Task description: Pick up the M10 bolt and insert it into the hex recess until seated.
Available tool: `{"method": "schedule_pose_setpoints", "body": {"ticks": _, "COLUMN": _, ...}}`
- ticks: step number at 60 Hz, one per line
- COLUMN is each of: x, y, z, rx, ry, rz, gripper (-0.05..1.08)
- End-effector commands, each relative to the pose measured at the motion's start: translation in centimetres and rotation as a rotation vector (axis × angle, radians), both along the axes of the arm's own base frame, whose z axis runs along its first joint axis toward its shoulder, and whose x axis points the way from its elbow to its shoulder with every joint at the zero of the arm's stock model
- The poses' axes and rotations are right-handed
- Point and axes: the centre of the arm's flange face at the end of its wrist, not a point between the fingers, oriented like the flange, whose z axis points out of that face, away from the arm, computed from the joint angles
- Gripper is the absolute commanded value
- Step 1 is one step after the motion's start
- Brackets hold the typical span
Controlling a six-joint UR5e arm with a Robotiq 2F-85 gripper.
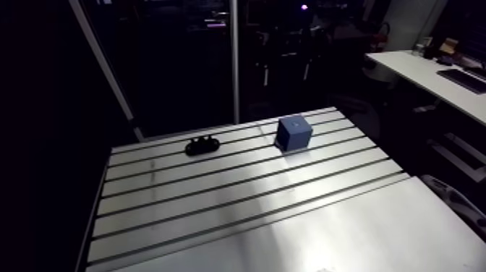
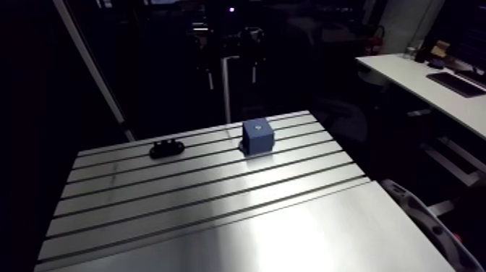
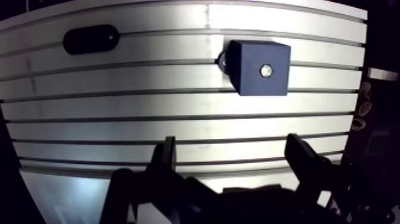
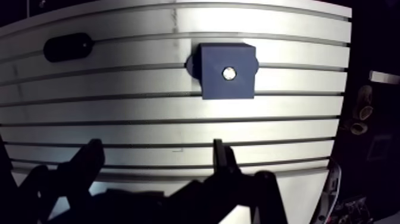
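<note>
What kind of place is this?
Probably a robot workshop or lab bench: there's a slotted metal table, a robot gripper open above it, and a blue block standing on the table.

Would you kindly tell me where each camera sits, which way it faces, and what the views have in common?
Arm view: rides on the arm's upper link and looks down across the table towards the blue block and the black piece; the gripper is at the top of the frame.
Wrist view: sits on the wrist and looks down past the open, empty gripper; its two fingers show, with the blue block ahead of them.
Shared: both show the table, the blue block and the black piece.
</note>
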Motion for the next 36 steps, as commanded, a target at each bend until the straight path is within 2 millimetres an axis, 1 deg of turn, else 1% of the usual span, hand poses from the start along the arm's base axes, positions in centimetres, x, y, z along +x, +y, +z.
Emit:
{"method": "schedule_pose_setpoints", "body": {"ticks": 1, "x": 1.2, "y": -8.2, "z": 4.9, "rx": 0.004, "ry": 0.007, "rz": -0.06, "gripper": 0.01}}
{"method": "schedule_pose_setpoints", "body": {"ticks": 2, "x": 1.1, "y": -8.6, "z": 5.4, "rx": 0.003, "ry": 0.006, "rz": -0.055, "gripper": 0.01}}
{"method": "schedule_pose_setpoints", "body": {"ticks": 3, "x": 1.1, "y": -8.6, "z": 5.4, "rx": 0.003, "ry": 0.006, "rz": -0.055, "gripper": 0.01}}
{"method": "schedule_pose_setpoints", "body": {"ticks": 4, "x": 1.3, "y": -9.0, "z": 5.9, "rx": 0.002, "ry": 0.004, "rz": -0.05, "gripper": 0.01}}
{"method": "schedule_pose_setpoints", "body": {"ticks": 5, "x": 1.3, "y": -9.0, "z": 5.9, "rx": 0.002, "ry": 0.004, "rz": -0.05, "gripper": 0.01}}
{"method": "schedule_pose_setpoints", "body": {"ticks": 6, "x": 1.5, "y": -9.2, "z": 6.5, "rx": 0.003, "ry": 0.007, "rz": -0.047, "gripper": 0.01}}
{"method": "schedule_pose_setpoints", "body": {"ticks": 7, "x": 1.5, "y": -9.2, "z": 6.5, "rx": 0.003, "ry": 0.007, "rz": -0.047, "gripper": 0.01}}
{"method": "schedule_pose_setpoints", "body": {"ticks": 8, "x": 1.9, "y": -9.5, "z": 7.3, "rx": 0.003, "ry": 0.012, "rz": -0.042, "gripper": 0.01}}
{"method": "schedule_pose_setpoints", "body": {"ticks": 9, "x": 1.9, "y": -9.5, "z": 7.3, "rx": 0.003, "ry": 0.012, "rz": -0.042, "gripper": 0.01}}
{"method": "schedule_pose_setpoints", "body": {"ticks": 10, "x": 2.2, "y": -9.6, "z": 8.0, "rx": 0.003, "ry": 0.017, "rz": -0.042, "gripper": 0.01}}
{"method": "schedule_pose_setpoints", "body": {"ticks": 11, "x": 2.2, "y": -9.6, "z": 8.0, "rx": 0.003, "ry": 0.017, "rz": -0.042, "gripper": 0.01}}
{"method": "schedule_pose_setpoints", "body": {"ticks": 12, "x": 2.6, "y": -9.7, "z": 8.6, "rx": 0.003, "ry": 0.016, "rz": -0.042, "gripper": 0.01}}
{"method": "schedule_pose_setpoints", "body": {"ticks": 15, "x": 2.8, "y": -9.8, "z": 9.1, "rx": 0.001, "ry": 0.015, "rz": -0.04, "gripper": 0.01}}
{"method": "schedule_pose_setpoints", "body": {"ticks": 17, "x": 3.5, "y": -10.1, "z": 10.0, "rx": -0.002, "ry": 0.008, "rz": -0.038, "gripper": 0.01}}
{"method": "schedule_pose_setpoints", "body": {"ticks": 20, "x": 3.8, "y": -10.4, "z": 10.4, "rx": -0.002, "ry": 0.008, "rz": -0.033, "gripper": 0.01}}
{"method": "schedule_pose_setpoints", "body": {"ticks": 21, "x": 4.2, "y": -10.6, "z": 11.0, "rx": 0.0, "ry": 0.013, "rz": -0.03, "gripper": 0.01}}
{"method": "schedule_pose_setpoints", "body": {"ticks": 22, "x": 4.2, "y": -10.6, "z": 11.0, "rx": 0.0, "ry": 0.013, "rz": -0.03, "gripper": 0.01}}
{"method": "schedule_pose_setpoints", "body": {"ticks": 23, "x": 4.5, "y": -10.8, "z": 11.6, "rx": 0.001, "ry": 0.017, "rz": -0.027, "gripper": 0.01}}
{"method": "schedule_pose_setpoints", "body": {"ticks": 24, "x": 4.5, "y": -10.8, "z": 11.6, "rx": 0.001, "ry": 0.017, "rz": -0.027, "gripper": 0.01}}
{"method": "schedule_pose_setpoints", "body": {"ticks": 25, "x": 4.8, "y": -10.8, "z": 12.1, "rx": 0.0, "ry": 0.018, "rz": -0.025, "gripper": 0.01}}
{"method": "schedule_pose_setpoints", "body": {"ticks": 26, "x": 4.8, "y": -10.8, "z": 12.1, "rx": 0.0, "ry": 0.018, "rz": -0.025, "gripper": 0.01}}
{"method": "schedule_pose_setpoints", "body": {"ticks": 28, "x": 5.3, "y": -11.0, "z": 12.9, "rx": -0.001, "ry": 0.006, "rz": -0.02, "gripper": 0.01}}
{"method": "schedule_pose_setpoints", "body": {"ticks": 31, "x": 5.6, "y": -11.0, "z": 13.2, "rx": -0.003, "ry": -0.001, "rz": -0.019, "gripper": 0.01}}
{"method": "schedule_pose_setpoints", "body": {"ticks": 36, "x": 6.6, "y": -11.4, "z": 14.1, "rx": -0.007, "ry": -0.008, "rz": -0.01, "gripper": 0.01}}
